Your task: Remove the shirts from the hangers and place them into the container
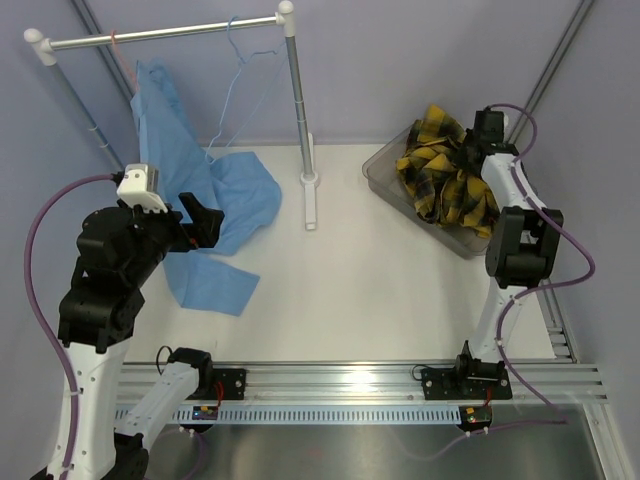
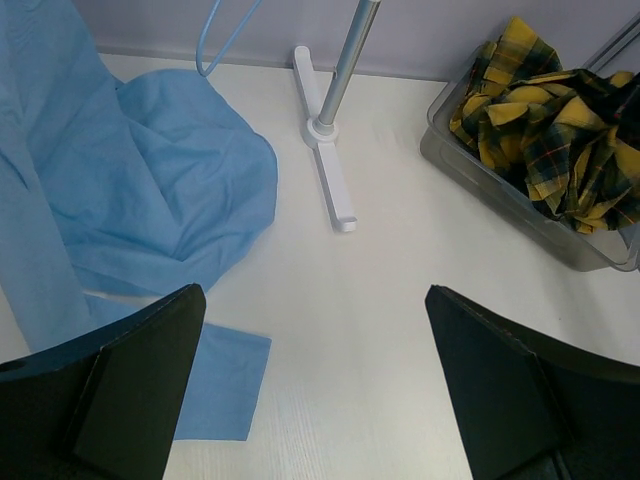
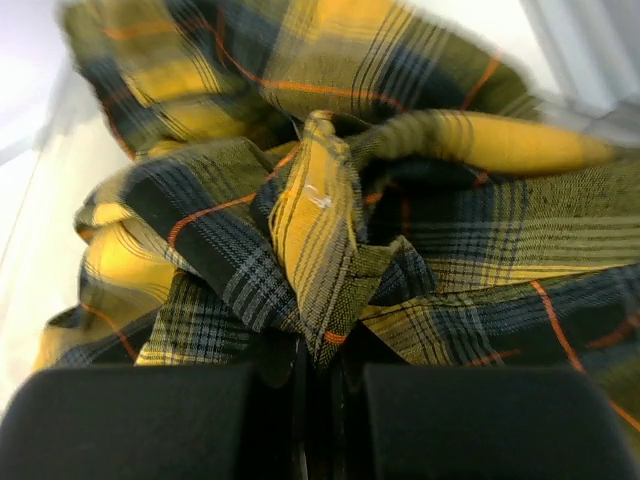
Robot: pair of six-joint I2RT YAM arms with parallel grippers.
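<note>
Right gripper [image 3: 305, 352] clamped tight on fold of plaid shirt [image 1: 445, 178], bundled in container [image 1: 383, 172], upper right. Left gripper [image 2: 312, 300] fingers wide apart, nothing between, centre left above table [image 1: 380, 290]. Blue shirt [image 1: 215, 200] draped at left, lower part on table. Blue hanger [image 1: 236, 85] on rack [image 1: 170, 33], top centre.

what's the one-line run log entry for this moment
left gripper open, empty, near blue shirt | right gripper shut on plaid shirt in container | blue shirt outside container
</note>
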